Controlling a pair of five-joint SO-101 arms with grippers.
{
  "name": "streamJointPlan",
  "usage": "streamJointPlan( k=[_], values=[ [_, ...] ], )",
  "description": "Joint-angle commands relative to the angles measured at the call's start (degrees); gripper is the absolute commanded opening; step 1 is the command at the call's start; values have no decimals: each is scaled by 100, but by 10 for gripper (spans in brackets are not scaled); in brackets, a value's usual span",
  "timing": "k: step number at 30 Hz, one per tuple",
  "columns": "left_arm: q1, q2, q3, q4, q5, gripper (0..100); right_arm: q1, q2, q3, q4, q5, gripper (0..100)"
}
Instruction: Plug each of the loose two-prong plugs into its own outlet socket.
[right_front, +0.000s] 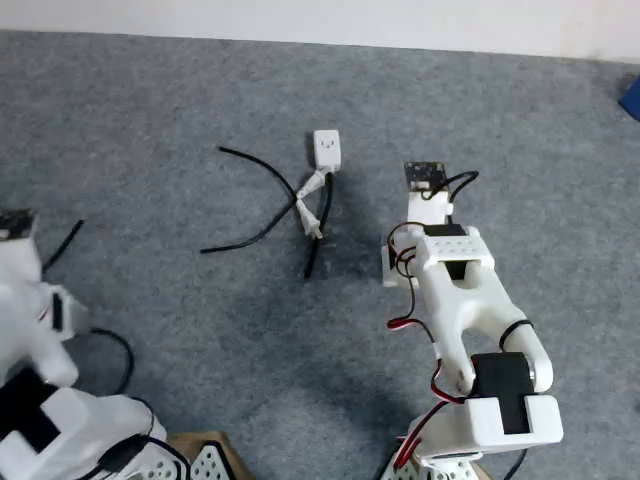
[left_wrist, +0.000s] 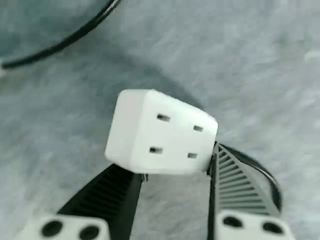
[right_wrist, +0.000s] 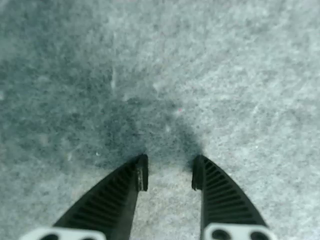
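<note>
Slippage risk: left end effector (left_wrist: 177, 162) clamps the outlet block (left_wrist: 160, 132) by its edges (thin hold); right end effector (right_wrist: 170, 172), parted, sits four o'clock of the plugs (right_front: 313, 186).

**Hard to See**

The picture's edge cuts off the left white robot arm (right_front: 25, 300) in the high view. The two white plugs (right_front: 313, 185) on black cords there are too small to show prongs. The left gripper (left_wrist: 178, 162) holds a white square socket block (left_wrist: 160, 132) and hides its lower edge; the black cord (left_wrist: 60, 42) behind looks blurry.
</note>
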Motion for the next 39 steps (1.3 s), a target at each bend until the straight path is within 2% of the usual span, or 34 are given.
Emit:
streamJointPlan(
  k=[1, 5, 12, 17, 29, 33, 37, 39],
  values=[
    [-778, 40, 57, -123, -273, 189, -127, 31, -224, 31, 62, 152],
    [-1244, 40, 57, -149, -334, 189, -136, 31, -215, 31, 62, 152],
    [-1191, -4, 48, -35, -334, 189, -136, 31, -215, 31, 62, 152],
    [-954, -4, -145, 1705, -536, 193, -136, 31, -233, 31, 62, 152],
    [-1042, -13, -1024, 2004, -422, 192, -136, 4, -224, 31, 62, 152],
    [-1007, 4, -1815, 1644, 158, 191, -136, 4, -224, 31, 62, 152],
    [-681, 57, -1938, 290, 1108, 190, -136, 4, -215, 31, 62, 152],
    [-497, 57, -1789, -53, 1310, 190, -136, 4, -207, 31, 62, 152]
  ],
)
